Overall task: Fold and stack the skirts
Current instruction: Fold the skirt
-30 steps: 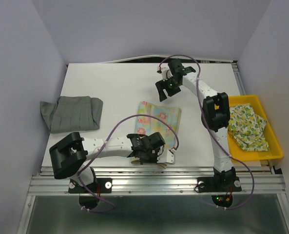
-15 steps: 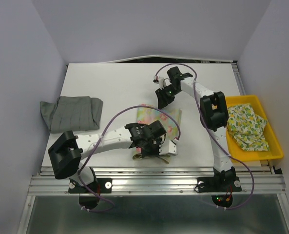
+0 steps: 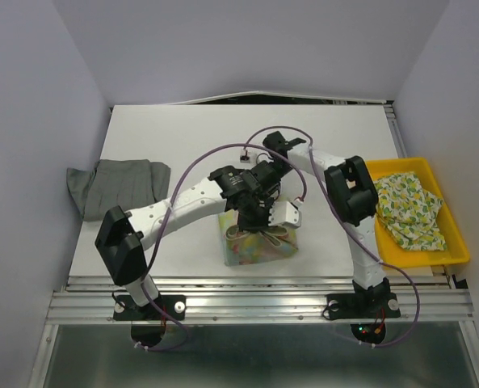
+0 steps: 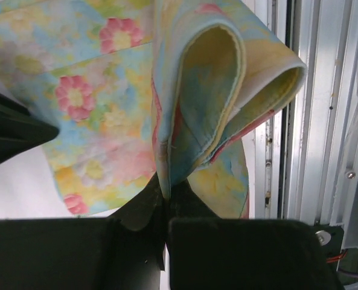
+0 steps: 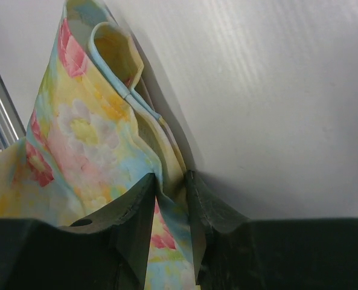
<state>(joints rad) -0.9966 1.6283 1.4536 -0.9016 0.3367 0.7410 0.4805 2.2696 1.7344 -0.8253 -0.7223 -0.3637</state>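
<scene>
As the right claw (image 5: 169, 178) has now joined the left claw (image 4: 165, 194) in pinching the flowered skirt (image 3: 259, 245) left of the tray (image 3: 425, 260), folding proceeds.

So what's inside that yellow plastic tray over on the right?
A crumpled pale cloth skirt with green-yellow print lies inside the yellow plastic tray. It covers most of the tray's floor, so anything beneath it cannot be seen.
</scene>
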